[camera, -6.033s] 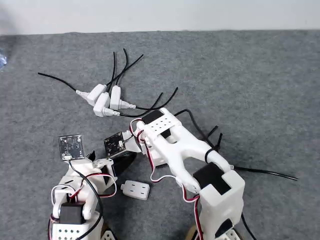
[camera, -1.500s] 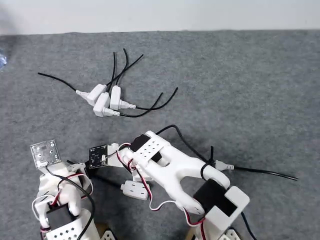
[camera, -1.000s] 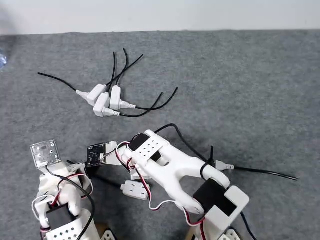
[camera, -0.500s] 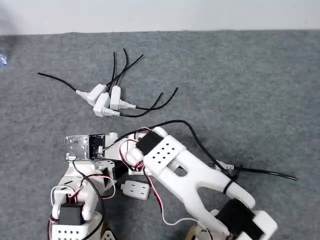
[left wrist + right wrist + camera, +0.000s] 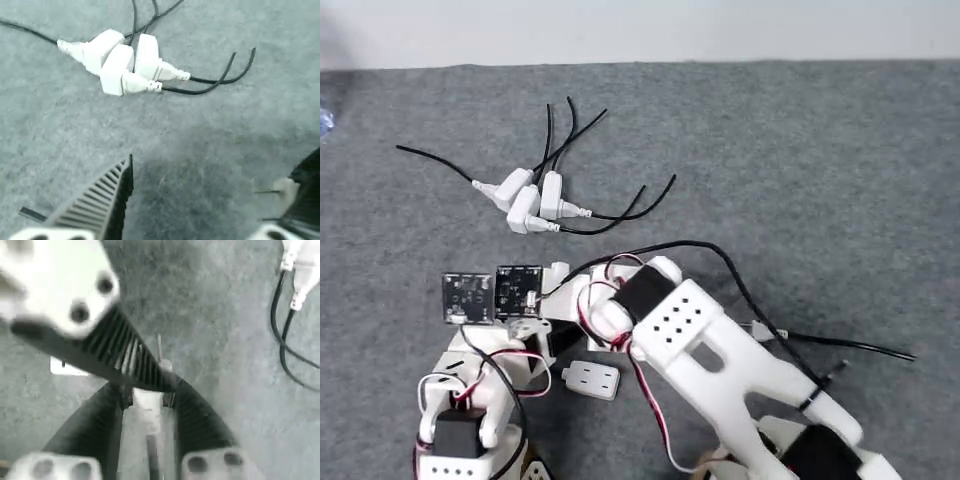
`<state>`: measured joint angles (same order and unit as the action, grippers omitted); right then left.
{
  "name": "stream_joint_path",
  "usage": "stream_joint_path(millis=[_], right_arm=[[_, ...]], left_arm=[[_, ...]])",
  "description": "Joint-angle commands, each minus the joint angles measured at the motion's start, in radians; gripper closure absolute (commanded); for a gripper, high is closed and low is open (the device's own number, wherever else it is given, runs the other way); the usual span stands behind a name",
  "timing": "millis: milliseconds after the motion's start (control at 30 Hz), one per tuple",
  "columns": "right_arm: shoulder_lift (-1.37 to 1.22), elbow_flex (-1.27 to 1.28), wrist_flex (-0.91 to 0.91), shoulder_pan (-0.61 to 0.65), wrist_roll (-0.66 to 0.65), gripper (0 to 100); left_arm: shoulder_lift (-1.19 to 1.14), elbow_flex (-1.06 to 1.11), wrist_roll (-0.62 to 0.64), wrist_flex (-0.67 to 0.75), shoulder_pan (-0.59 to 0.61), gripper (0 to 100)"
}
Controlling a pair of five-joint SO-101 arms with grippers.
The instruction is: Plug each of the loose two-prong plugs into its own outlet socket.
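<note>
Grey looped carpet (image 5: 820, 150) covers the table up to a pale wall (image 5: 620, 30) at its far edge. From above, three white connectors (image 5: 530, 200) lie side by side and touching toward the far left corner, with thin black cords (image 5: 620, 215) fanning out from both ends. One flat, white, slotted outlet block (image 5: 591, 378) sits near the front edge, between the left arm (image 5: 470, 390) and the bulky white right arm (image 5: 720, 350). Two square circuit boards (image 5: 465, 297) stand edge to edge above the grippers and hide them. A second small plug end (image 5: 760, 329) peeks out beside the right arm, and its cord (image 5: 860, 347) trails toward the right edge.

From the left wrist, the same three connectors (image 5: 120, 65) show smooth moulded bodies with tapered necks. The left gripper (image 5: 215, 175) is spread wide with nothing between its jaws. One black ribbed finger (image 5: 107, 197) rises in the foreground. A white plug (image 5: 287, 187) with two thin metal prongs hangs beside the opposite black finger.

From the right wrist, the right gripper (image 5: 147, 390) pinches that white plug (image 5: 146, 402) between its two black fingers. One prong (image 5: 159, 347) points outward. The left arm's ribbed finger (image 5: 110, 352) cuts diagonally across in front and blocks much of the plug. Part of the outlet block (image 5: 67, 367) lies on the carpet just beyond it.
</note>
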<state>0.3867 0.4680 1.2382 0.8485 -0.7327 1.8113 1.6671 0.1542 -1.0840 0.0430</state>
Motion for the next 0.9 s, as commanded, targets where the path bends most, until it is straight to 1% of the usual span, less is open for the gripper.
stream_joint_path(millis=[0, 333, 533, 867], right_arm=[[0.127, -0.044, 0.024, 0.012, 0.005, 99.1], [0.137, -0.043, 0.024, -0.022, 0.011, 99.1], [0.137, -0.048, 0.022, -0.064, 0.005, 99.1], [0.203, -0.043, 0.033, -0.071, 0.005, 99.1]], left_arm=[[-0.002, 0.016, 0.005, -0.015, 0.005, 54], [-0.002, 0.016, 0.005, -0.017, 0.006, 54], [-0.002, 0.016, 0.005, -0.017, 0.006, 54], [-0.002, 0.016, 0.005, -0.017, 0.006, 54]])
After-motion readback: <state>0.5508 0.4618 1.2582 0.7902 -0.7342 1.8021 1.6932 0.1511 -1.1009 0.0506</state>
